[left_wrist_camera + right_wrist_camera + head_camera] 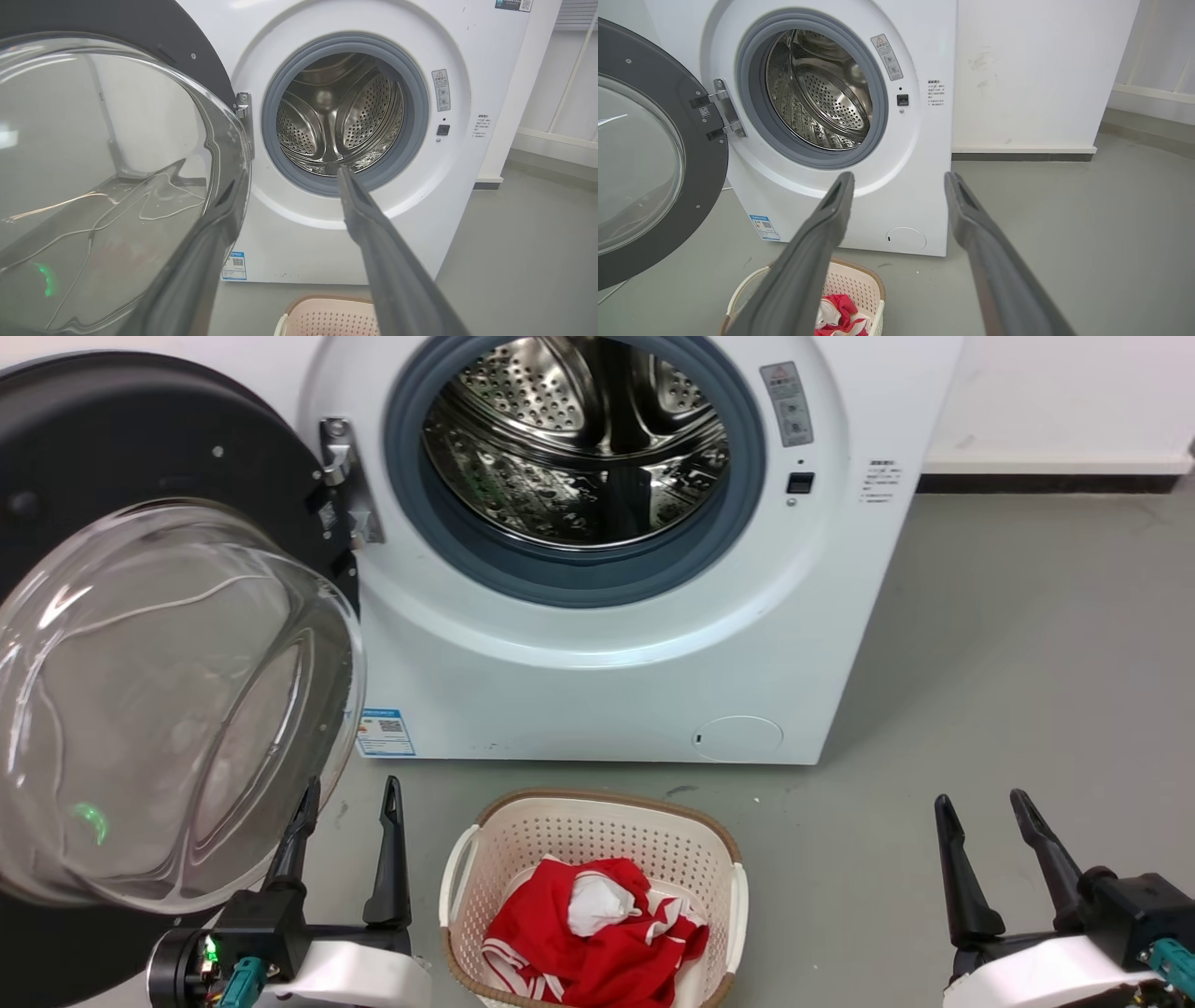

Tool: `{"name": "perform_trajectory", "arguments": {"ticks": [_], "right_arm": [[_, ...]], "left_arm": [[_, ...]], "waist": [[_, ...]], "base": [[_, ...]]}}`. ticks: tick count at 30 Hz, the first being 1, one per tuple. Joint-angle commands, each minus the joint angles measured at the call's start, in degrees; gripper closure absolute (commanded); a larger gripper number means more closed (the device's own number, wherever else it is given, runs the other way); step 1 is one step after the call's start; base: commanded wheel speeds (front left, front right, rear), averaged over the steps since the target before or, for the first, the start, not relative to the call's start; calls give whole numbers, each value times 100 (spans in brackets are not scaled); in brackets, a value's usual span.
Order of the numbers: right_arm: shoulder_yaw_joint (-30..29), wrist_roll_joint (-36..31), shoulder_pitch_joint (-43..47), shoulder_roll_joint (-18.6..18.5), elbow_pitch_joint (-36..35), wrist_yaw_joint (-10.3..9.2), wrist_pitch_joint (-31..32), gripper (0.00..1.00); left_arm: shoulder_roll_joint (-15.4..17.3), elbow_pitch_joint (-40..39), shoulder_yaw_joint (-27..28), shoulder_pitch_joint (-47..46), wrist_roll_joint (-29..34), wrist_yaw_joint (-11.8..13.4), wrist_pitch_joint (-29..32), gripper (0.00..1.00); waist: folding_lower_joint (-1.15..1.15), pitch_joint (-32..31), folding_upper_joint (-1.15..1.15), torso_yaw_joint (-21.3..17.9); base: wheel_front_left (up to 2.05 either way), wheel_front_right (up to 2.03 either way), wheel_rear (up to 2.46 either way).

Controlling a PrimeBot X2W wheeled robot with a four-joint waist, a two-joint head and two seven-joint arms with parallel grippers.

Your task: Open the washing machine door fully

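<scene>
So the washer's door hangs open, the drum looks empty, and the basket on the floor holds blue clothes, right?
Not quite: the clothes in the basket are red and white, not blue, as the head view shows. The door does hang open and the drum looks empty.

Door: the washing machine door [140,28] stands swung open on the machine's left, its clear glass bowl [103,163] bulging toward the camera.
Machine: the white washing machine [467,196] shows a perforated steel drum [336,116] ringed by a grey seal [416,93].
Gripper: the left gripper [288,179] is spread wide and holds nothing; one finger lies just beside the bowl's rim, contact unclear.
Basket: the laundry basket [327,317] has its rim just before the machine's front.
</scene>
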Motion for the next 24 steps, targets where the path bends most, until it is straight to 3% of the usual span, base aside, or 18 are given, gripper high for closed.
{"name": "perform_trajectory", "arguments": {"ticks": [1,9,23,24], "right_arm": [[3,-61,43,6,-22,-4,22,0],[31,-53,50,6,-59,-4,10,0],[74,36,-18,6,28,-4,-33,0],[70,26,14,0,17,0,-9,100]], "left_arm": [[-12,36,27,-85,9,-44,-13,0],[-67,219,193,-109,133,-73,-13,0],[-118,343,425,-111,275,-246,-14,0],[-115,329,417,-85,258,-233,0,100]], "waist": [[0,17,0,-78],[0,30,0,-241],[0,35,0,-172],[1,35,0,-172]], "base": [[0,0,0],[0,0,0],[0,0,0],[0,0,0]]}}
